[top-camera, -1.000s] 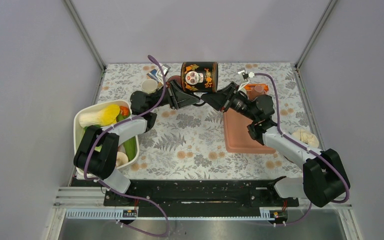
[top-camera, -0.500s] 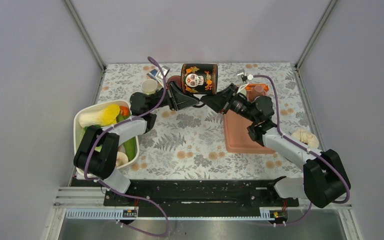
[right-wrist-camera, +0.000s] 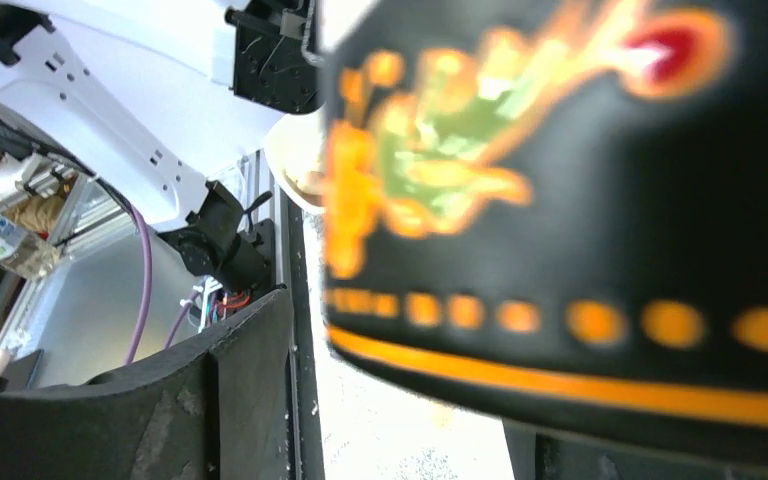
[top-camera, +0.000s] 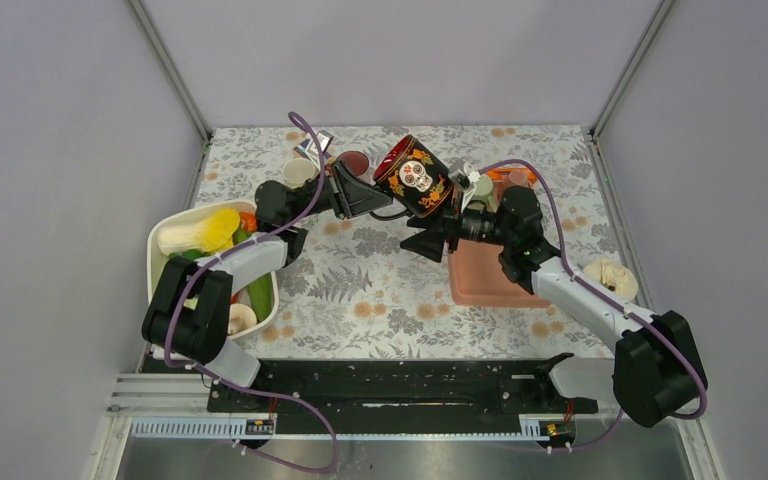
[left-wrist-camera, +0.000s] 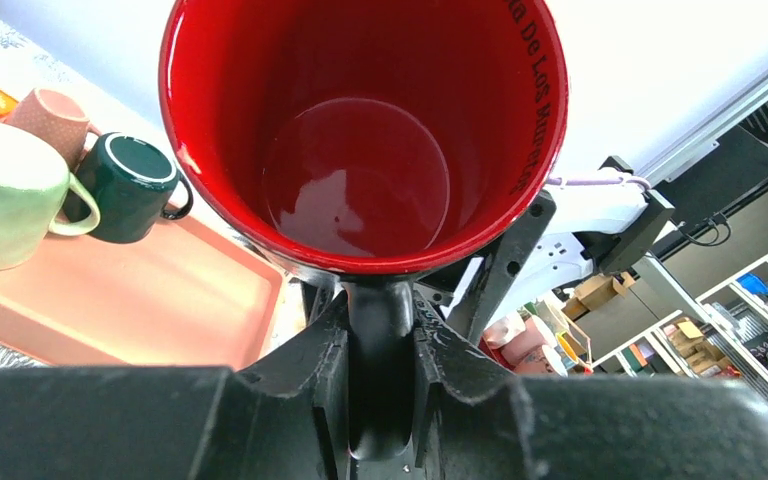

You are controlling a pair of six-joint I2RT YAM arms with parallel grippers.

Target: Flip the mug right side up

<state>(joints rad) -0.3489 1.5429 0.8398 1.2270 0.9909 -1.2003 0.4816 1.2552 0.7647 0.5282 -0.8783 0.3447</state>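
We see a glazed ceramic mug [top-camera: 415, 177]: glossy black outside with a printed pattern, and inside a deep red glaze that throws bright highlights. The left gripper [left-wrist-camera: 380, 345] looks like smooth, matt black plastic. The right gripper [top-camera: 429, 237] has the same dull black on its fingers [right-wrist-camera: 230, 400], scuffed with pale marks. The table cover [top-camera: 360, 290] is a matt flower-printed sheet; cloth or vinyl, we cannot tell. The tray [left-wrist-camera: 110, 310] is smooth salmon plastic with a soft sheen. The dark green cup [left-wrist-camera: 130, 190] is glossy, the pale green cup [left-wrist-camera: 5, 200] satin, the pink cup [left-wrist-camera: 50, 110] matt and speckled.
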